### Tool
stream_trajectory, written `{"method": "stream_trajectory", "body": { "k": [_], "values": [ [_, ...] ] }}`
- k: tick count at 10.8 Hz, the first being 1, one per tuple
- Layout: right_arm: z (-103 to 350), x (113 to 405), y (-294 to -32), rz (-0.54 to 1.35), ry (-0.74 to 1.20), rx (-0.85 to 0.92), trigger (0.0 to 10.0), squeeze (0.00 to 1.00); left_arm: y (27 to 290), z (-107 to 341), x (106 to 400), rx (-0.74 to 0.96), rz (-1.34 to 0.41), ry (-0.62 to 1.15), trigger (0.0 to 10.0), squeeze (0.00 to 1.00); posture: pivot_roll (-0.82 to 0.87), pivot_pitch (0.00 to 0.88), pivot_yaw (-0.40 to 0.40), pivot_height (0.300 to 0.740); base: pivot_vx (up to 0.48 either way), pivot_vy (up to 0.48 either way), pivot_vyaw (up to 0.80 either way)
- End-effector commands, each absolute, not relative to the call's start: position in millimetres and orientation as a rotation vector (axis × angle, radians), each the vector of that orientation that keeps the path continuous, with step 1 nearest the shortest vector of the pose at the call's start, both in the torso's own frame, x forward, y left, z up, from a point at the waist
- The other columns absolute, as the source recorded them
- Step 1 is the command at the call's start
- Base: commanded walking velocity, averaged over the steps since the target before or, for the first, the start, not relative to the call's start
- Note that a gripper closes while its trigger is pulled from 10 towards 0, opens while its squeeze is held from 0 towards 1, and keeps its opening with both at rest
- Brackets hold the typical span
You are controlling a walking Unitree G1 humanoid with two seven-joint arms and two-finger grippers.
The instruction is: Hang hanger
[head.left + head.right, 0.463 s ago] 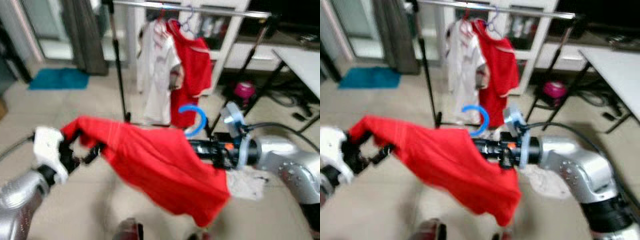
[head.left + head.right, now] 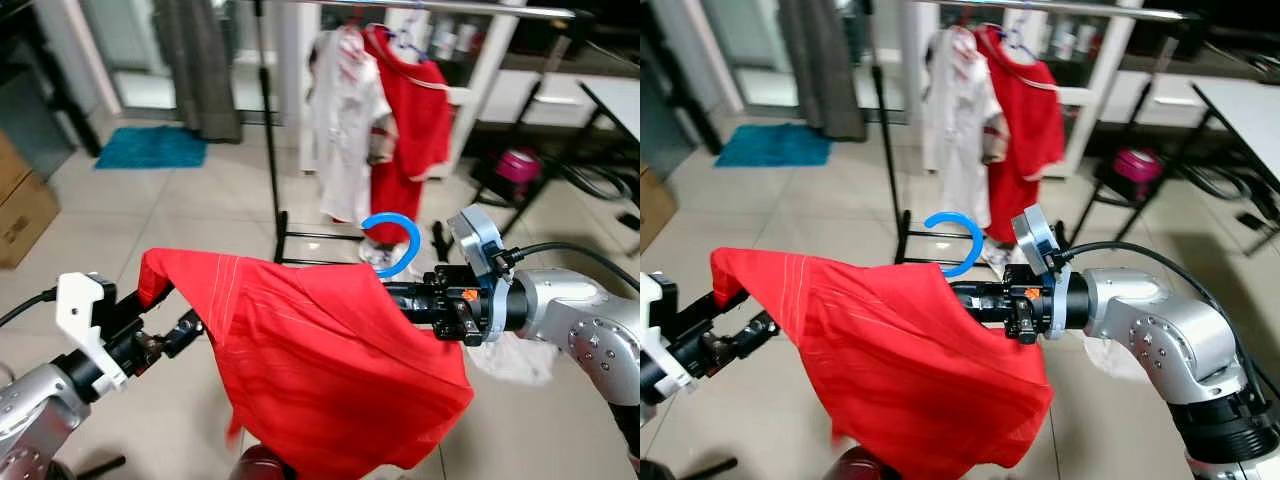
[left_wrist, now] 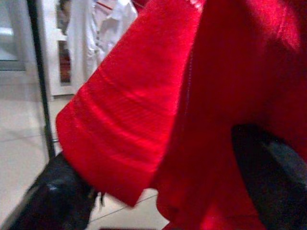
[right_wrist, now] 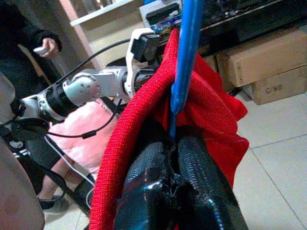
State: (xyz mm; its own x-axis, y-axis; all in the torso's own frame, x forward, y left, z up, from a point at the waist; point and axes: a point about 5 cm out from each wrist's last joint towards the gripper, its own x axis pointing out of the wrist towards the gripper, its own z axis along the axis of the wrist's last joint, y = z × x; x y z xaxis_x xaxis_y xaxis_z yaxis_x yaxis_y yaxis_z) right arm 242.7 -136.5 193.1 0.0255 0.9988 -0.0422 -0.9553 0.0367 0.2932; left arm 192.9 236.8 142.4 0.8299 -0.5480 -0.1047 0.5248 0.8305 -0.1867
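Before clothes rack (image 2: 430, 8), right gripper (image 2: 975, 292) clamps blue hanger (image 2: 958, 238); left gripper (image 2: 165, 315) is open, red shirt (image 2: 330, 370) draped over one finger (arms outstretched).

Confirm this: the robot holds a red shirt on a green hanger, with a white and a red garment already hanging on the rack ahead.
Not quite: the hanger is blue, as the left eye view shows. The red shirt on it and the white garment and red garment on the rack are as stated.

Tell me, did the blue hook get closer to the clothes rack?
Cannot tell. The blue hook sits at about the same spot beside the hanging red shirt, but the whole picture shifted, so the camera moved.
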Motion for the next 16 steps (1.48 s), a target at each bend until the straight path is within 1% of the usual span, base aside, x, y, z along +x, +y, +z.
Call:
{"method": "stream_trajectory", "body": {
  "k": [1, 7, 11, 16],
  "values": [
    [202.4, 241.6, -140.3, 1.531, 0.223, 0.192, 10.0, 0.00, 237.1, 145.1, 191.6, -0.159, -0.585, 0.151, 0.0, 0.00, -0.03, 0.092, 0.016, 0.740, 0.000, 0.000, 0.00],
    [200.4, 244.8, -140.9, 1.518, 0.226, 0.188, 10.0, 0.00, 240.7, 142.6, 194.2, -0.195, -0.505, 0.105, 0.0, 0.00, -0.02, 0.088, 0.005, 0.740, 0.000, 0.000, 0.00],
    [200.3, 244.7, -140.2, 1.522, 0.225, 0.199, 10.0, 0.00, 249.6, 141.6, 199.4, -0.174, -0.418, 0.077, 0.0, 0.00, -0.01, 0.092, 0.003, 0.740, 0.000, 0.000, 0.00],
    [198.8, 244.9, -139.6, 1.510, 0.225, 0.211, 10.0, 0.00, 255.1, 144.9, 204.2, -0.186, -0.390, 0.016, 0.0, 0.00, -0.01, 0.097, 0.011, 0.740, 0.000, 0.000, 0.00]
  ]
}}
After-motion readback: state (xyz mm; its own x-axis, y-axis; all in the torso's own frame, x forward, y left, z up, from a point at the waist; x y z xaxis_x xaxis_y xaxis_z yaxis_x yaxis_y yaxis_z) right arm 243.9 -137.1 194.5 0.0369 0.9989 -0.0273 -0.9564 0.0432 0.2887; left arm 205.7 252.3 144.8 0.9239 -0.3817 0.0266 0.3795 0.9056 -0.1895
